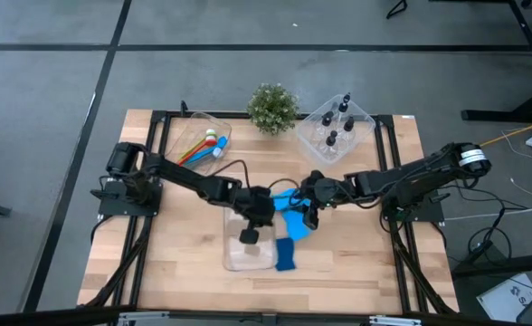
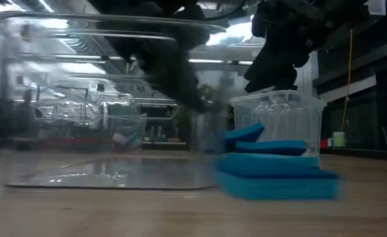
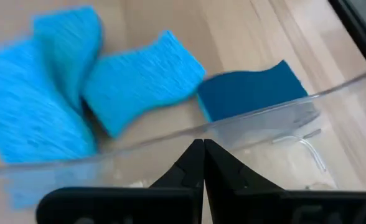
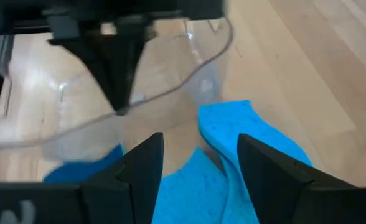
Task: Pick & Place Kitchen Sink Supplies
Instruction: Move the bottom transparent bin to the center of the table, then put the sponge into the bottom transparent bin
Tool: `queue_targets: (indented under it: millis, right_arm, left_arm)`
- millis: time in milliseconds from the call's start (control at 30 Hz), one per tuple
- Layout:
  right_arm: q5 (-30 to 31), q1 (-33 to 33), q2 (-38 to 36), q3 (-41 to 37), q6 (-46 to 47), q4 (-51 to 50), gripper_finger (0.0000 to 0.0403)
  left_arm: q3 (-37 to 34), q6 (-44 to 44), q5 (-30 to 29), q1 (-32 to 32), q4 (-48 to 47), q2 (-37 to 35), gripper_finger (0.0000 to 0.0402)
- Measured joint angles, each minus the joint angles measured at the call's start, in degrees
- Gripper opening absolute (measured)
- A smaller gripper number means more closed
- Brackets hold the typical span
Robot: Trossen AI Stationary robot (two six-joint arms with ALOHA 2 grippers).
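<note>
Several blue sponge pieces lie on the wood table, right of a clear bin at the middle front. One more piece lies against the bin's right wall. My left gripper is shut, its tips at the bin's rim on the sponge side. My right gripper hangs open above the sponges, a curled piece showing below and between its fingers. In the low view the sponge stack rests flat on the table, with the right gripper clear above it. My left gripper's shut fingertips come slanting down from the table's left and stand right at the clear bin's rim; I cannot tell whether they touch it.
A clear bin with coloured brushes stands at the far left and a clear bin with black-capped bottles at the far right. A small potted plant stands between them. The front left and front right of the table are bare wood.
</note>
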Motion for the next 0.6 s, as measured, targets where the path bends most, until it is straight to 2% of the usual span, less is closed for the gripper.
queue_targets:
  millis: [333,467,600]
  right_arm:
    - [-0.02,0.17,0.0,0.0,-0.13,-0.14,0.0204]
    - [-0.02,0.2,0.0,0.0,-0.17,-0.28,0.0204]
    - [0.02,0.62,0.0,0.0,-0.39,-1.85,0.0204]
  left_arm:
    - [0.0,4.1,-0.29,7.01,8.35,-0.22,0.0002]
    - [-0.02,4.62,-0.5,7.45,9.66,-4.85,0.0002]
    - [0.0,4.84,-2.56,5.14,6.02,-12.1,0.0002]
